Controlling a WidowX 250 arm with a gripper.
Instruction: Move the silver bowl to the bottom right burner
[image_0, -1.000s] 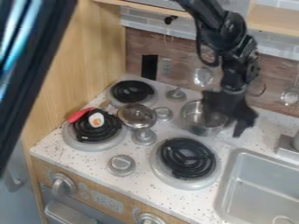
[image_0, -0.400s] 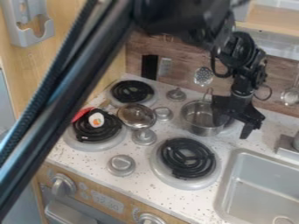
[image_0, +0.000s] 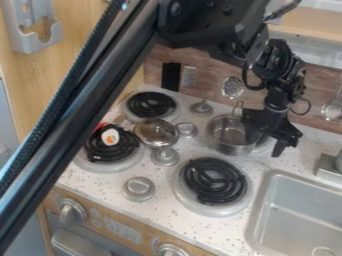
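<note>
The gripper (image_0: 266, 144) hangs over the right side of the silver bowl (image_0: 227, 136), a pot-like one at the back right of the stove. Its two fingers are spread apart, one at the bowl's right rim and the other outside it, to the right. I cannot tell whether the near finger touches the rim. The bowl stands upright. In front of it, the bottom right burner (image_0: 212, 181) has a bare black coil.
A silver lid (image_0: 156, 132) sits left of the bowl among grey knobs. The front left burner (image_0: 107, 159) bears a small white-and-orange item (image_0: 110, 136) and a red object. The sink (image_0: 300, 215) lies at right; arm parts cross the left side.
The arm's black links have swung across the left and top of the view. The gripper has shifted slightly right and turned beside the bowl, which stays in place.
</note>
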